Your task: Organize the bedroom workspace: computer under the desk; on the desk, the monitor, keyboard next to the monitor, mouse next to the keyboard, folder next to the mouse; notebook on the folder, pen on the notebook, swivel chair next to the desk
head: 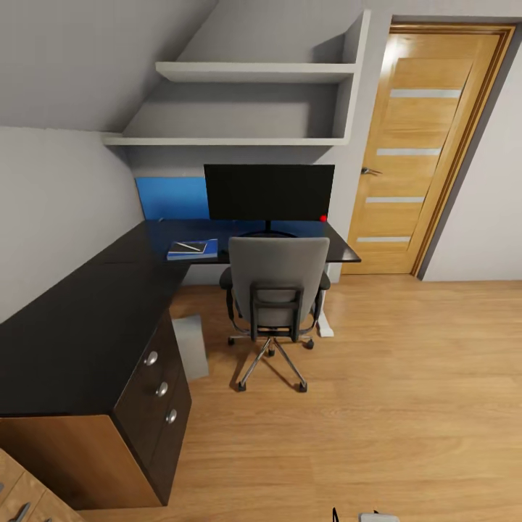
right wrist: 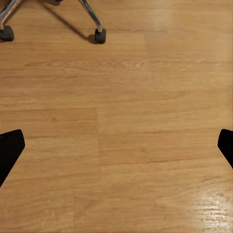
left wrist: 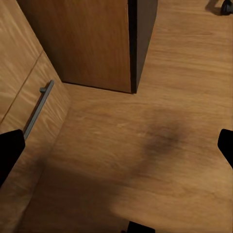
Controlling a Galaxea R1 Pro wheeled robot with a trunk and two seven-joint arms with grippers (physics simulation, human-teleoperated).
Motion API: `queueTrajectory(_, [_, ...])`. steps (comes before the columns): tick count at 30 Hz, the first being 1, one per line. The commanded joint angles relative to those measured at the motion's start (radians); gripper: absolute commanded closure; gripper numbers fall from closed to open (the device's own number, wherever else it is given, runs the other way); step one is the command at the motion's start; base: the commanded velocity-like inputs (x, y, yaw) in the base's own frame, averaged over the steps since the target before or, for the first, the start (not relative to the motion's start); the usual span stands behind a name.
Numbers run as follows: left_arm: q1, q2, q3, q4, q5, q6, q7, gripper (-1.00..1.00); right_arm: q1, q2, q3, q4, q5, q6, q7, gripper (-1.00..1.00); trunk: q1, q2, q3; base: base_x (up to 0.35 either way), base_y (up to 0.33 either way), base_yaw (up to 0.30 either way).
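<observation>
Looking at: the desk (head: 65,341) from my head camera. It is black and fills the left side of the frame, then bends along the back wall.
Monitor (head: 269,191): it stands on the desk at the top middle of the frame, with a red dot at its lower right corner.
Folder (head: 193,249): the blue one lies flat on the desk, left of the middle and a bit above it. A thin white pen (head: 189,246) lies on it. I think a small dark notebook is under the pen, but it is too small to be sure.
Swivel chair (head: 275,290): it sits in the middle of the frame, its back to me, pushed close to the desk edge.
Computer (head: 190,346): the pale box stands on the floor (head: 406,391) just under the desk edge, left of the chair.
Keyboard and mouse: I cannot find them. The chair back may hide them.
Left gripper (left wrist: 116,145): open wide, holding nothing. It points down at the floor near a wooden drawer chest (left wrist: 34,92).
Right gripper (right wrist: 116,145): open wide, holding nothing, over bare floor. Chair wheels show at the top left of that frame.
What matters next: the chair and desk lie ahead of both arms, well apart from them. I judge the right arm is nearer the chair.
</observation>
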State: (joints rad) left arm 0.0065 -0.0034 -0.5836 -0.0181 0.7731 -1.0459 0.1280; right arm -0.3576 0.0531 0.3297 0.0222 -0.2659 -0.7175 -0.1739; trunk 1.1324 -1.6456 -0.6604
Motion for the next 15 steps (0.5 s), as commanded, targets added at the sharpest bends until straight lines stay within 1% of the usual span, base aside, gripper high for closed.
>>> queueTrajectory(1, [0.001, 0.000, -0.008, -0.002, 0.000, -0.001, 0.011, -1.00, -0.001, 0.001, 0.009, 0.002, -0.006, -0.003, -0.004, -1.00, 0.000, 0.000, -0.001, 0.000, 0.000, 0.000])
queueTrajectory(15, [0.001, 0.003, -0.006, -0.002, 0.000, -0.001, 0.013, -1.00, -0.001, 0.001, 0.008, 0.002, -0.006, -0.003, -0.004, -1.00, 0.000, 0.000, -0.001, 0.000, 0.000, 0.000])
